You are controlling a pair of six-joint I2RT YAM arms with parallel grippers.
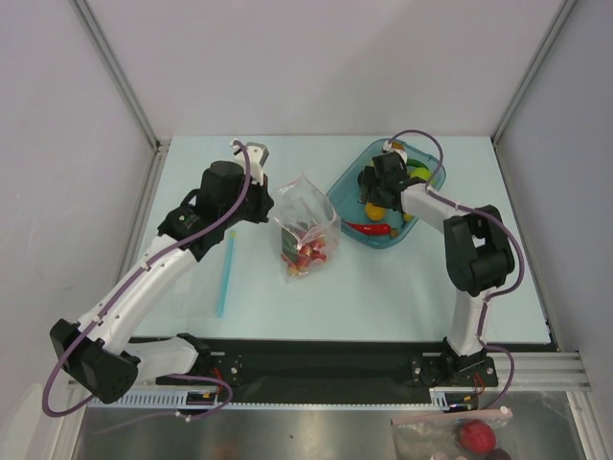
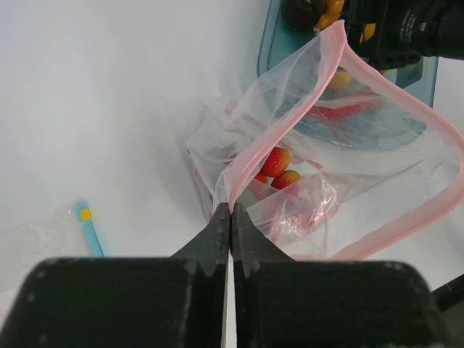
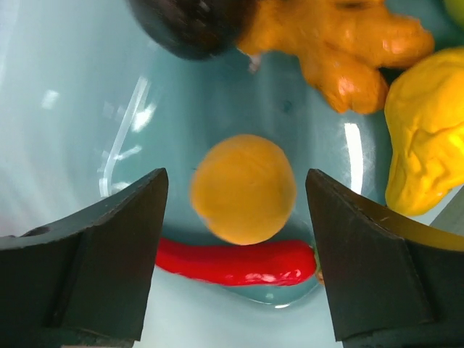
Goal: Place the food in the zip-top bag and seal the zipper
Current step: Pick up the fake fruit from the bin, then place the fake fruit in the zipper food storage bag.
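Observation:
The clear zip-top bag [image 1: 308, 228] lies at mid-table with its mouth held open. My left gripper [image 1: 271, 212] is shut on the bag's pink zipper strip [image 2: 270, 143]; in the left wrist view the gripper [image 2: 230, 209] pinches the strip's corner. Little red fruits [image 2: 276, 162] lie inside the bag. My right gripper [image 1: 376, 197] is open, low in the teal tray [image 1: 351, 171]. In the right wrist view the gripper [image 3: 235, 175] straddles an orange ball [image 3: 243, 188] without touching it. A red chili [image 3: 232, 262], a dark plum [image 3: 192, 25], an orange ginger piece [image 3: 341, 43] and a yellow lemon [image 3: 424, 138] lie around it.
A flat clear bag with a light-blue zipper strip lies left of the open bag. A third bag with a red ball [image 1: 476, 436] sits off the table at the bottom right. Metal frame posts stand at the table's back corners.

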